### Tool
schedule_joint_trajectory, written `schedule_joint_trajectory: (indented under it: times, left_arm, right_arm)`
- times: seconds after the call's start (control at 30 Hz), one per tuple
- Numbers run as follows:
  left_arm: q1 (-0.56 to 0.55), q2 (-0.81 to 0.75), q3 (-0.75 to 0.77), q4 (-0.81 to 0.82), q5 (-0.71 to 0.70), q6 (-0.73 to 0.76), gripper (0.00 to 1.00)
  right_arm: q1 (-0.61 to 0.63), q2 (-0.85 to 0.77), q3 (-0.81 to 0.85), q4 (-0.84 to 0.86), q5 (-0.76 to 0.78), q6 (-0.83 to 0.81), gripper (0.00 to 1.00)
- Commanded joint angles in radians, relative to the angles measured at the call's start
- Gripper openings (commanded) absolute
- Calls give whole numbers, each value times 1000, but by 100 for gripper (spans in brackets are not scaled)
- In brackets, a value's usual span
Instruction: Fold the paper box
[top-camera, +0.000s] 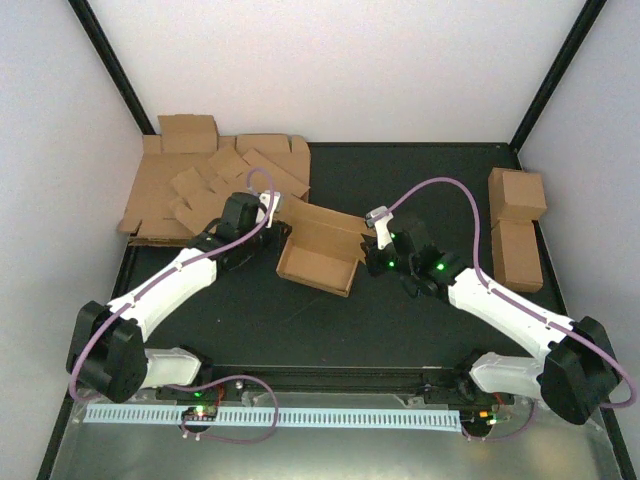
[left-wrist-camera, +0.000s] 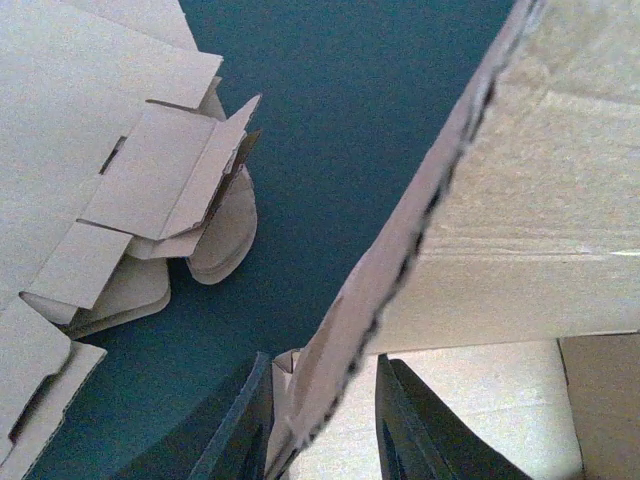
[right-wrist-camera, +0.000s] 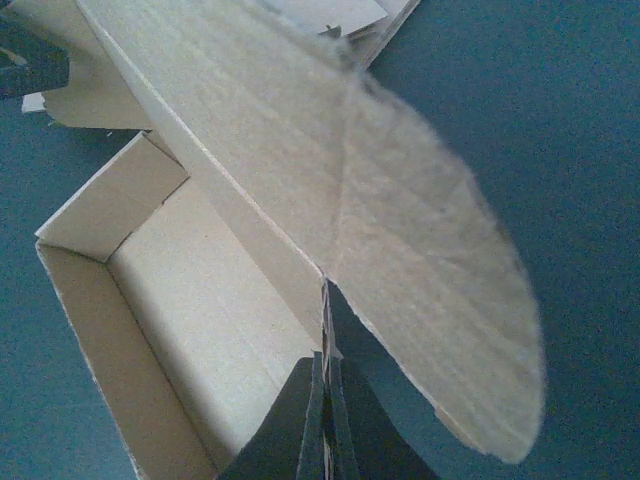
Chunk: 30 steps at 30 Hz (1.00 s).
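Note:
The paper box is a half-formed brown carton lying open-topped in the middle of the dark table. My left gripper is at its left end. In the left wrist view its jaws stand either side of the box's leaning end wall and are still open. My right gripper is at the box's right end. In the right wrist view it is shut on a thin edge of cardboard where a rounded flap meets the box's side wall.
A stack of flat brown blanks lies at the back left, and its tabs lie close to the left gripper. Two finished cartons stand at the right edge. A white perforated strip runs along the near edge.

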Motion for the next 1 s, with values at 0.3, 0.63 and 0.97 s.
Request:
schedule_joint_trajectory:
  times: [0.3, 0.63, 0.97]
  left_arm:
    - [-10, -9, 23, -8, 3, -9, 2]
    - [-118, -11, -109, 255, -155, -133, 1]
    - [-220, -8, -188, 427, -323, -195, 2]
  right_arm:
    - [3, 21, 11, 50, 45, 37, 2]
    - [7, 131, 1, 204, 199, 224, 3]
    - [98, 208, -72, 421, 436, 305, 2]
